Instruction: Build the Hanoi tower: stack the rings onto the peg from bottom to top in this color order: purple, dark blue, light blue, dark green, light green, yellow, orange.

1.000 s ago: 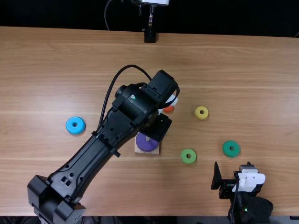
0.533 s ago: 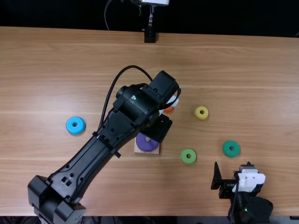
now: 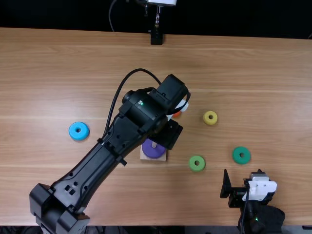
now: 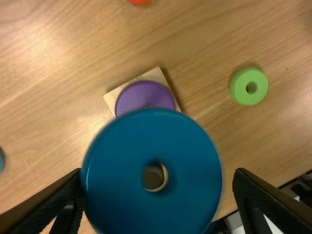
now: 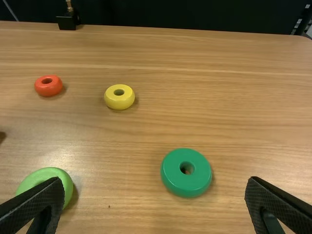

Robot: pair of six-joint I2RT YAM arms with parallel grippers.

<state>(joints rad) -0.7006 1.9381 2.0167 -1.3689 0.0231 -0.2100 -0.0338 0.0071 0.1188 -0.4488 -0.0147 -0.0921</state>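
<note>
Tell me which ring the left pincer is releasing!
The dark blue ring, loose in the left pincer. It alone hangs raised: the purple ring sits on the wooden base, and the others lie on the table.

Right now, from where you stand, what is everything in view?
dark blue ring: one, loose in left gripper, above base
purple ring: one, on base
base with peg: one, pale wood, table's middle
light blue ring: one, left
light green ring: one, right of base
dark green ring: one, farther right
yellow ring: one, beyond light green
orange ring: one, left of yellow
table: one, light brown
fixture: one, black, far edge
left gripper: one, black, over base
right gripper: one, black, near edge, open
</note>
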